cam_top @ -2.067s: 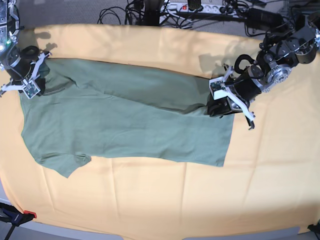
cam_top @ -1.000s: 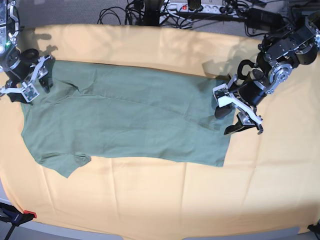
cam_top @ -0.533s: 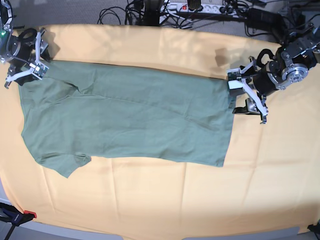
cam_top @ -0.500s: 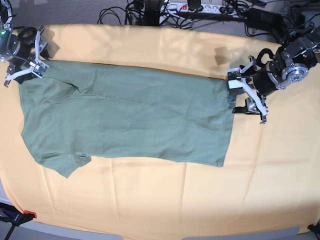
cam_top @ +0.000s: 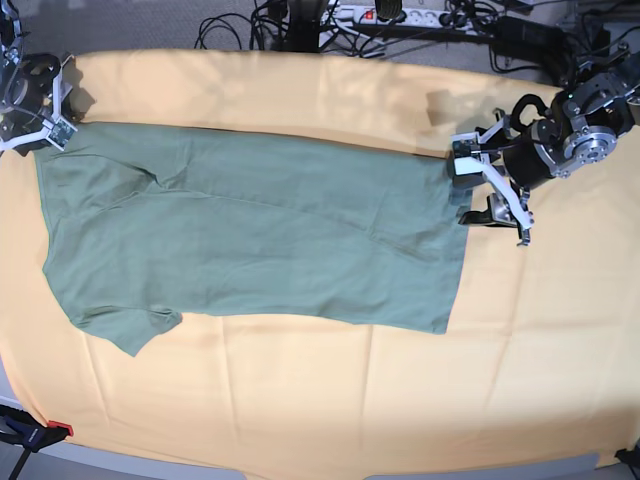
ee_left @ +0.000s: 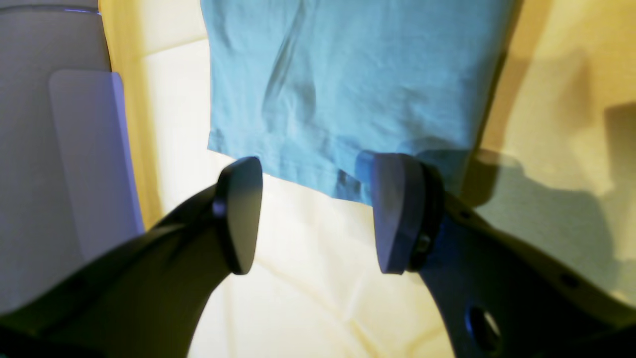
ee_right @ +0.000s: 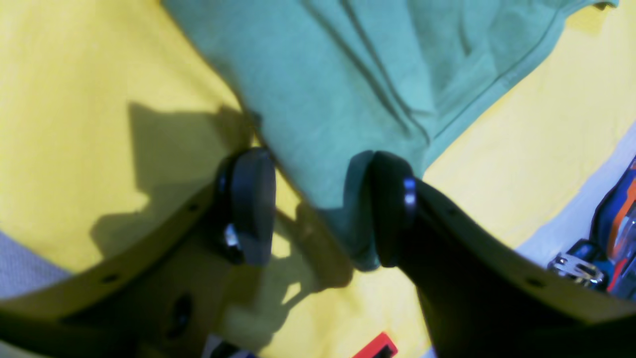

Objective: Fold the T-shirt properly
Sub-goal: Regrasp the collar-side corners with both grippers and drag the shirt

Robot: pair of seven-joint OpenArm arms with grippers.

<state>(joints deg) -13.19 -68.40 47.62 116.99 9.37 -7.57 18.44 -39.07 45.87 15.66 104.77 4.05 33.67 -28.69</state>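
Observation:
The sage-green T-shirt [cam_top: 250, 235] lies flat on the yellow-orange table cloth [cam_top: 350, 400], folded lengthwise, with one sleeve at the front left. My left gripper [cam_top: 478, 192] hovers at its right hem, open. In the left wrist view the hem of the T-shirt [ee_left: 348, 74] lies just beyond the left gripper [ee_left: 318, 209], and one fingertip [ee_left: 392, 209] overlaps its edge. My right gripper [cam_top: 38, 128] is at the shirt's far left corner. In the right wrist view the right gripper [ee_right: 318, 204] has its jaws apart, and a corner of the T-shirt [ee_right: 348, 74] runs down between them.
Cables and a power strip [cam_top: 400, 15] lie beyond the table's far edge. A red-handled clamp [cam_top: 50, 431] sits at the front left corner. Bare cloth stretches in front of the shirt and to its right.
Both grippers have let go of the shirt and drawn outward to its ends. The shirt now lies flatter. The right gripper moved to the far left corner, and its jaws opened wider.

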